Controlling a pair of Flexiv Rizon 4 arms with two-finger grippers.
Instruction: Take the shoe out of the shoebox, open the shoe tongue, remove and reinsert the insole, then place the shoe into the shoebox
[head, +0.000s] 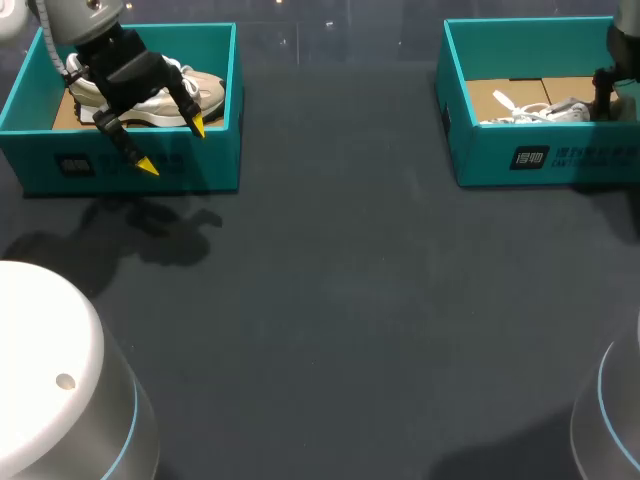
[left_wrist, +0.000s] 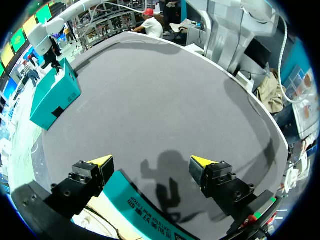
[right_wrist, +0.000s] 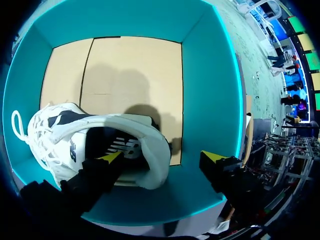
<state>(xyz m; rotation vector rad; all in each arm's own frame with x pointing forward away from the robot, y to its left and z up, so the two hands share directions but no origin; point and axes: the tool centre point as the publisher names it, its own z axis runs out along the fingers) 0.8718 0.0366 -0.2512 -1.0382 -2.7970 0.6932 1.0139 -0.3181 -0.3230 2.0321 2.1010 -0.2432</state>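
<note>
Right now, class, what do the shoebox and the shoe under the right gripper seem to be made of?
Shoebox: likely cardboard, matte teal walls, bare tan floor with fold seams. Shoe: seemingly white synthetic or mesh upper with woven laces; exact fabric unclear.

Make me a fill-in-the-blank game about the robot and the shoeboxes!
The table holds ____ teal shoeboxes. The left gripper hovers above the left shoebox, showing ____ fingertips. The right gripper is inside the right shoebox, over a ____ sneaker.
Missing words: two, yellow, white.
</note>
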